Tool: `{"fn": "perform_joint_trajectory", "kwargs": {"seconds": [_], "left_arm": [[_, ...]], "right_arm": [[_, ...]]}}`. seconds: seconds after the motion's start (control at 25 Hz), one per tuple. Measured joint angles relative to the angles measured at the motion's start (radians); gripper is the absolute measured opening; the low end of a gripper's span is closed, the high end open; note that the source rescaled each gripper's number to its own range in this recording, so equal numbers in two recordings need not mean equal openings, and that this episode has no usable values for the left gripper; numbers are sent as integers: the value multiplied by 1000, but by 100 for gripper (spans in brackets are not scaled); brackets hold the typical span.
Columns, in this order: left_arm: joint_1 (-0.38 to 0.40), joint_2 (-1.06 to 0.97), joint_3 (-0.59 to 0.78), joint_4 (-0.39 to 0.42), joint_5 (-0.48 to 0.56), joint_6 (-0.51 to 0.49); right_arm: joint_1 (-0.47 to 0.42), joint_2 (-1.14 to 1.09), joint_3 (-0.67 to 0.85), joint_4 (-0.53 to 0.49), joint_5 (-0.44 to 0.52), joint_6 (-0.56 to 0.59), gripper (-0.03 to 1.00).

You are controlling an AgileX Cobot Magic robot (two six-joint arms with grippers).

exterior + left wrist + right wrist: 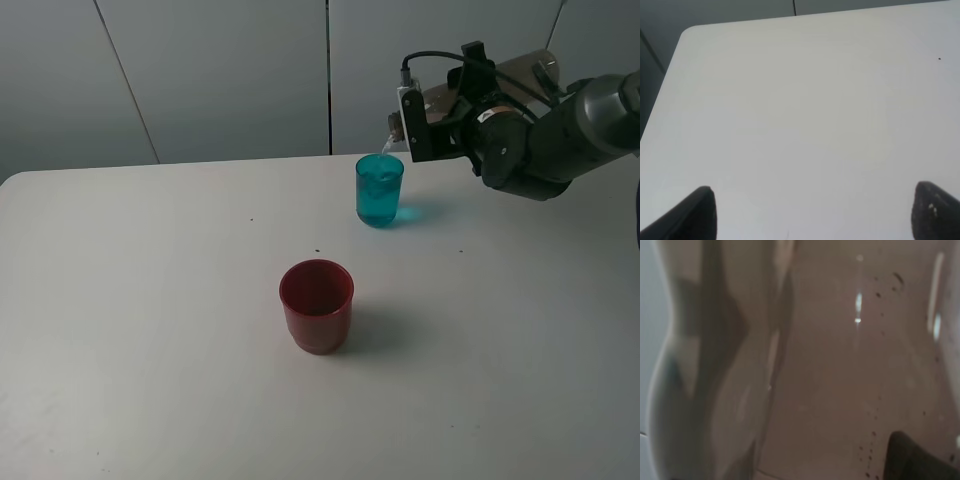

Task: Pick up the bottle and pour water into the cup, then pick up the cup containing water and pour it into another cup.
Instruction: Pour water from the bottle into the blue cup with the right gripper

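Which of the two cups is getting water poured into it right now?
The slim teal cup at the back: a thin stream runs into it from the tipped bottle. The wider red cup stands apart, in front.

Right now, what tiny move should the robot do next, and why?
Probably tip the bottle a little further to keep pouring: a thin stream falls from its mouth into the teal cup, which is still being filled.

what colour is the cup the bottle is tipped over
The cup is translucent teal-blue, clearest in the exterior high view.
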Motion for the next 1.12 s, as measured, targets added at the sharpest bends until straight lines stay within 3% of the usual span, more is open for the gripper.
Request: {"fn": "perform_joint_trajectory", "kwargs": {"seconds": [0.2, 0.84, 1.12], "left_arm": [[0, 0, 0, 0, 2, 0], [0, 0, 0, 0, 2, 0], [0, 0, 0, 0, 2, 0]], "right_arm": [[0, 0, 0, -46, -38, 0, 1], [-2, 0, 0, -67, -47, 0, 1], [-2, 0, 0, -126, -49, 0, 1]]}}
